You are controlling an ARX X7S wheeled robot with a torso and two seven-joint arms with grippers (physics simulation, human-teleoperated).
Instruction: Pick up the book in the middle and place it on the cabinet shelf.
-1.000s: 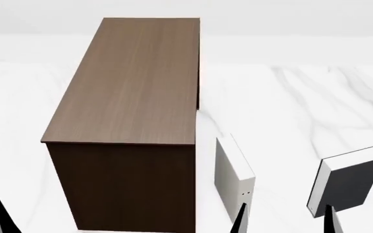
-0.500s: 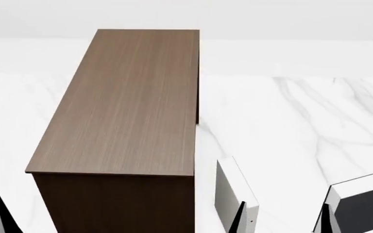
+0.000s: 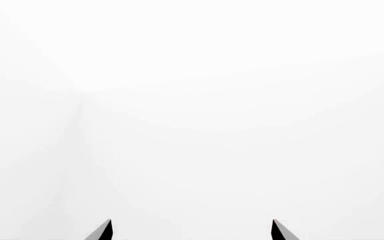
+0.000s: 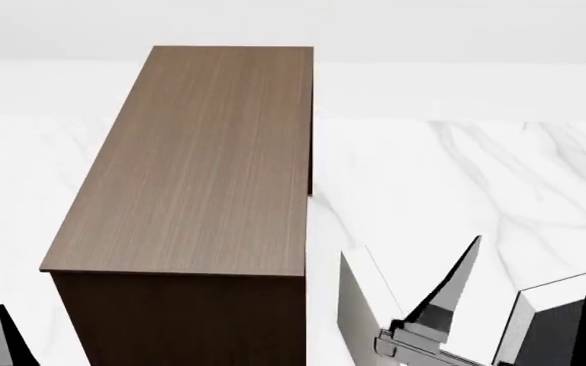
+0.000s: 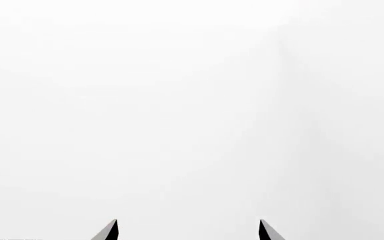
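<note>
Rising right gripper (image 4: pixel 525 282): two pointed dark fingers stand well apart at the near edge of the head view, nothing between them; its wrist view (image 5: pixel 188 231) shows the same spread tips against blank white
Left gripper (image 4: pixel 8 335): only one finger tip shows in the head view, at the near left; its wrist view (image 3: pixel 192 231) shows two tips held wide with nothing between them
Book (image 4: pixel 563 328): charcoal-grey cover with white page edges, upright, partly behind the right gripper's right-hand finger and cut by the picture edge; no contact can be made out
Off-white book (image 4: pixel 359 305): upright, just left of the right gripper's left-hand finger and partly covered by the gripper's base
Cabinet shelf (image 4: pixel 207 164): dark brown wood-grain box left of the right gripper and stretching away beyond it, between the two grippers; its flat lighter-brown top carries nothing
Marble surface (image 4: pixel 476 175): white with grey veins, spreading beyond the right gripper and beside the cabinet; books and cabinet stand on it
</note>
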